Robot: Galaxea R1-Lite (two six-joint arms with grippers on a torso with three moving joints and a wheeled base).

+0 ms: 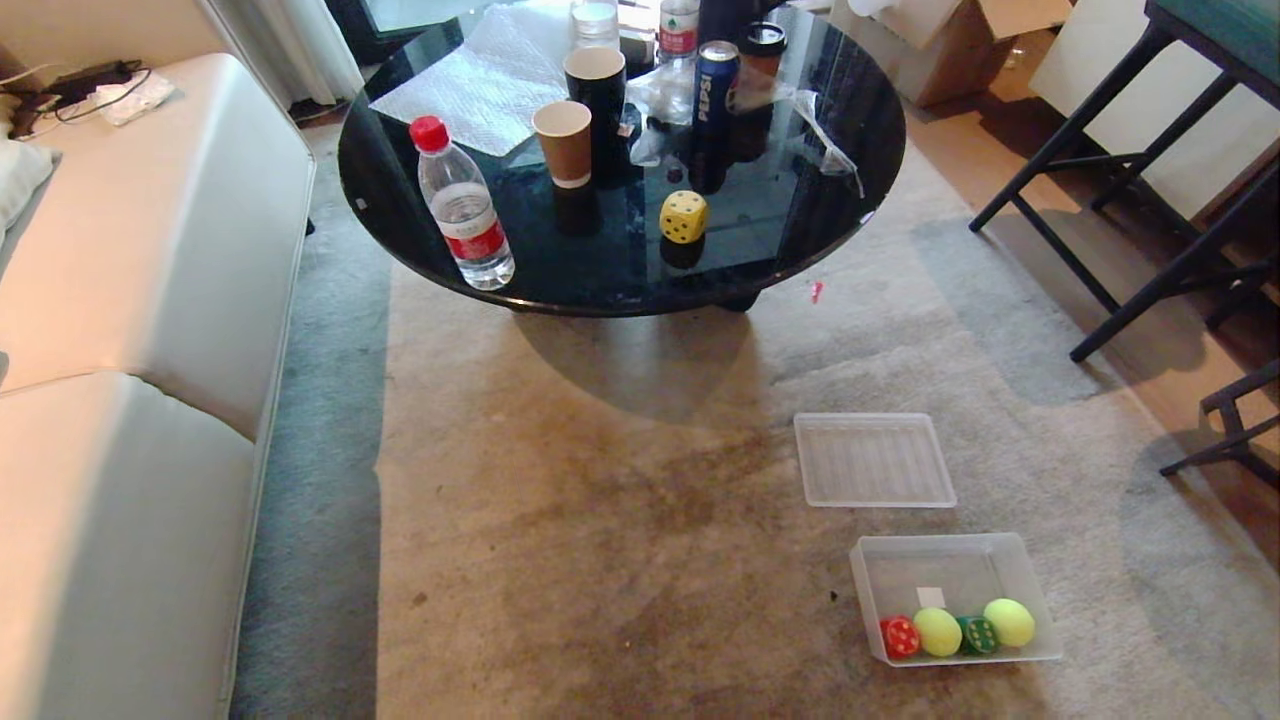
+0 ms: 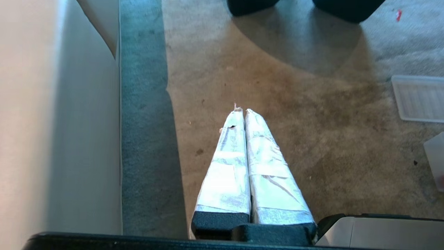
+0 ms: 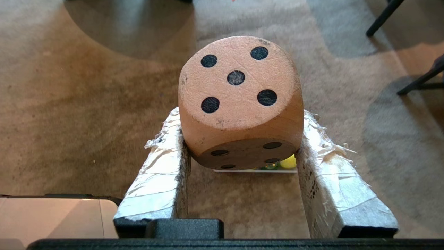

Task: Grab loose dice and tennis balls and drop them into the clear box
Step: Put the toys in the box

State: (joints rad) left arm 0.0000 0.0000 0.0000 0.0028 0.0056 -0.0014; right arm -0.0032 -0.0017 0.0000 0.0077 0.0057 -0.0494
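Right wrist view: right gripper [image 3: 239, 139] clamps the tan black-dotted wooden die [image 3: 239, 100] between taped fingers (left gripper [image 2: 241, 111] closed, empty) above carpet.

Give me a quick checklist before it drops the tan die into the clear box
1. Tan die gripped by the right claw: ok, held between both taped fingers.
2. Clear box open, its lid off: ok, the lid lies flat on the carpet beyond it.
3. Room in the box: ok, two dice and two tennis balls sit along the near wall, the rest bare.
4. Right claw above the box: cannot tell, only a sliver of the box shows beneath the die.
5. Left claw out of the way: ok, shut, empty, over bare carpet.
6. Loose items left: not ok, a yellow die sits on the round table.
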